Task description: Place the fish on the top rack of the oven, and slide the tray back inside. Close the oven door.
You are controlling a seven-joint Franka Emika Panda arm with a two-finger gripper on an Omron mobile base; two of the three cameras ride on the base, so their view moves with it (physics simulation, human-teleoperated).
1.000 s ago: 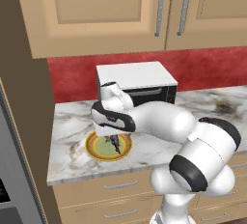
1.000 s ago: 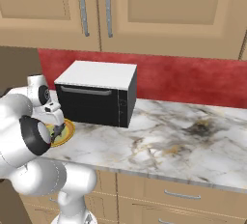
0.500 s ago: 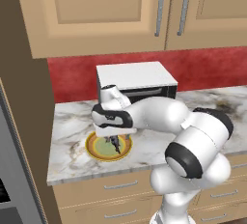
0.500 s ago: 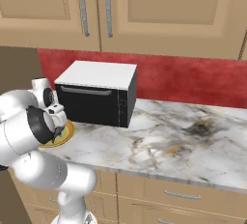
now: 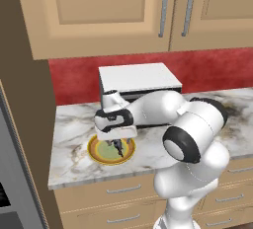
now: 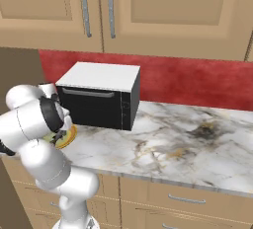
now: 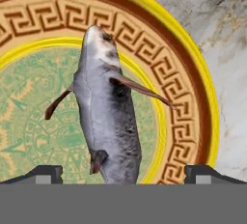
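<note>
Hand view, from left to right: one dark fingertip [image 7: 43, 174] rises at the lower left, the fish [image 7: 107, 117] lies between the tips on the yellow plate [image 7: 190, 80], and the other tip rises at the lower right. The hand [image 7: 123, 175] stands wide apart and empty, with the fish's long axis running away from it, roughly crosswise to the gap. In the left base view the hand [image 5: 116, 139] hovers just above the plate [image 5: 96, 153] on the marble tabletop [image 5: 74, 124], in front of the left part of the small black box with white top [image 5: 138, 77].

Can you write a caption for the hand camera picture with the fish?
Open gripper poised over a grey fish lying on a yellow plate.
</note>
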